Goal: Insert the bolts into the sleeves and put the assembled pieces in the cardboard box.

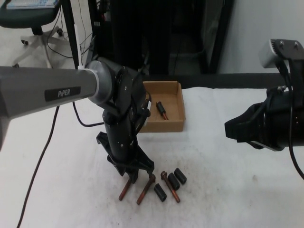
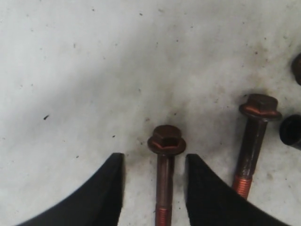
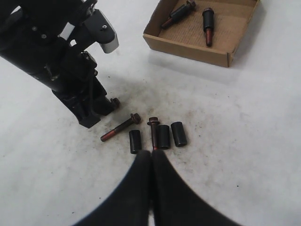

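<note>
bolt (image 2: 165,169) lies lengthwise inside the spread left hand (image 2: 154,159), head pointing outward; right hand (image 3: 150,154) is pressed together.

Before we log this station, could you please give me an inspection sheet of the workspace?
Surface: white bench, smudged around the parts.
Job's things: three loose bolts, three loose sleeves; two assembled pieces in the cardboard box.
Clutter: nothing seen.
Pincers: left pincer open astride one bolt; right pincer shut, nothing in it.
Cables: dark cable running down beside the left arm.
Surroundings: office chair, dark racks behind.
</note>
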Action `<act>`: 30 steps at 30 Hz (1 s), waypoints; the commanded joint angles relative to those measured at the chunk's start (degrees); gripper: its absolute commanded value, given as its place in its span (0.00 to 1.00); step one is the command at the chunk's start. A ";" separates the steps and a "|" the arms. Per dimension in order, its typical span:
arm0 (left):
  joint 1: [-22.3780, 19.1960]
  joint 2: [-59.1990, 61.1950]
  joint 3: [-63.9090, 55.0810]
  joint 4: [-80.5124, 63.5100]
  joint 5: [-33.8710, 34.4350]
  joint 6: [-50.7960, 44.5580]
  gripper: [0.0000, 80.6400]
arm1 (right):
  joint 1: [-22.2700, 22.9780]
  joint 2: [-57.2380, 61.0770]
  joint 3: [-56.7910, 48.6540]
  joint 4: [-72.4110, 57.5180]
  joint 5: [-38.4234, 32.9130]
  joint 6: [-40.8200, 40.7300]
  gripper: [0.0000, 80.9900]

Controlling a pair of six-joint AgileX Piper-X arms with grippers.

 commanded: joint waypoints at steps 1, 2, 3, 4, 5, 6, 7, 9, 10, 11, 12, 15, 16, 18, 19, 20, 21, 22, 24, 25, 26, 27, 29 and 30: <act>-0.28 -0.93 -0.09 0.62 -0.61 0.68 0.48 | -0.08 -0.13 -0.24 -0.19 -0.67 0.10 0.01; -0.28 -0.93 -0.09 0.62 -0.61 0.68 0.48 | -0.08 -0.13 -0.24 -0.19 -0.67 0.10 0.01; -0.28 -0.93 -0.09 0.36 -0.61 0.68 0.48 | -0.08 -0.13 -0.24 -0.19 -0.67 0.10 0.01; -0.28 -0.93 -0.09 0.09 -0.61 0.68 0.48 | -0.08 -0.13 -0.24 -0.19 -0.67 0.10 0.01; -0.28 -0.93 -0.09 -0.32 -0.61 0.68 0.48 | -0.08 -0.13 -0.24 -0.19 -0.67 0.10 0.01; -0.28 -0.77 -0.09 -0.66 -0.61 0.81 0.48 | -0.08 -0.13 -0.24 -0.19 -0.67 0.10 0.01; -0.28 -0.59 -0.09 -0.94 -0.61 0.82 0.48 | -0.08 -0.13 -0.24 -0.19 -0.67 0.10 0.01; -0.28 -0.34 -0.09 -1.16 -0.61 0.81 0.48 | -0.08 -0.13 -0.24 -0.19 -0.67 0.10 0.01; -0.28 -0.09 -0.09 -1.14 -0.61 0.81 0.48 | -0.08 -0.13 -0.24 -0.19 -0.67 0.10 0.01; -0.28 0.19 -0.09 -0.75 -0.61 0.81 0.48 | -0.08 -0.13 -0.24 -0.19 -0.67 0.10 0.01; -0.28 0.51 -0.09 -0.27 -0.61 0.81 0.48 | -0.08 -0.13 -0.24 -0.19 -0.67 0.10 0.01; -0.28 1.46 -0.09 0.63 -0.61 0.81 0.45 | -0.08 -0.13 -0.24 -0.19 -0.67 0.10 0.01; -0.28 1.56 0.02 0.62 -0.61 0.81 0.44 | -0.08 -0.13 -0.24 -0.19 -0.67 0.10 0.01; -0.28 1.60 0.23 0.27 -0.61 0.93 0.41 | -0.08 -0.13 -0.24 -0.19 -0.67 0.10 0.01; -0.28 1.60 0.22 0.29 -0.61 1.11 0.40 | -0.08 -0.13 -0.24 -0.19 -0.67 0.10 0.01; -0.28 1.60 0.22 0.18 -0.61 1.10 0.40 | -0.08 -0.13 -0.24 -0.19 -0.67 0.10 0.01; -0.28 1.60 0.27 0.06 -0.61 1.10 0.40 | -0.08 -0.13 -0.24 -0.19 -0.67 0.10 0.01; -0.28 1.60 0.40 -0.20 -0.61 1.10 0.40 | -0.08 -0.13 -0.24 -0.19 -0.67 0.10 0.01; -0.28 1.60 0.47 -0.72 -0.44 1.10 0.40 | -0.08 -0.13 -0.24 -0.19 -0.67 0.10 0.01; -0.38 1.60 0.47 -0.92 -0.44 1.10 0.40 | -0.08 -0.13 -0.24 -0.19 -0.67 0.10 0.01; -0.41 1.60 0.47 -1.04 -0.44 1.10 0.40 | -0.08 -0.13 -0.24 -0.19 -0.67 0.10 0.01; -0.38 1.60 0.47 -1.14 -0.44 1.10 0.40 | -0.08 -0.13 -0.24 -0.19 -0.67 0.10 0.01; -0.38 1.60 0.53 -1.32 0.68 1.10 0.40 | -0.08 -0.13 -0.24 -0.19 -0.67 0.10 0.01; -0.38 1.60 0.53 -1.32 1.25 1.10 0.40 | -0.08 -0.13 -0.24 -0.19 -0.67 0.10 0.01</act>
